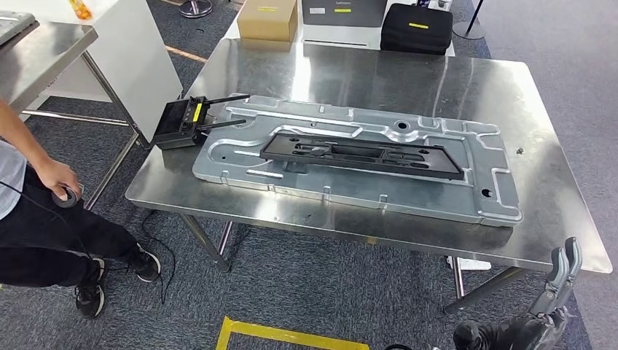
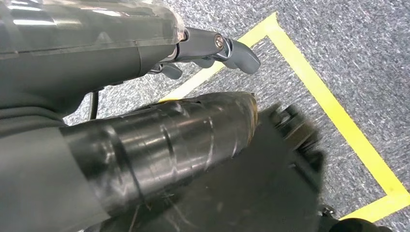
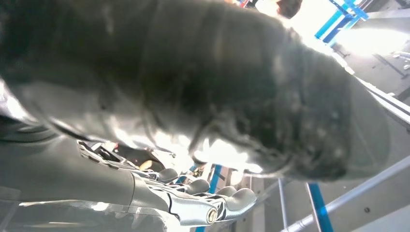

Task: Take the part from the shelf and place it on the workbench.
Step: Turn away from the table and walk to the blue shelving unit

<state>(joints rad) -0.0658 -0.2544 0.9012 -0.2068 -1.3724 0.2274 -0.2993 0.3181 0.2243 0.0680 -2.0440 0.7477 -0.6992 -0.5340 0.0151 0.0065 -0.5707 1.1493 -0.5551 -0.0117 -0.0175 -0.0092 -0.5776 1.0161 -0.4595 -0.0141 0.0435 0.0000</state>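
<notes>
Fingers of the right hand stood upright and loosely apart at the near right corner of the workbench, holding nothing, well above the table top. The left hand hung low over carpet marked with yellow tape, its fingers stretched out and also empty.

Outward from the right hand, forward and to the left, lay a silver pressed panel flat on the bench. A long black part rested on top of it, its long axis running side to side across the robot's front and tilted slightly down toward the right. The part's right end lay nearer the right hand, so that arm looked better placed for any further reach. With the part on the bench and both hands free, the placing appeared complete.
</notes>
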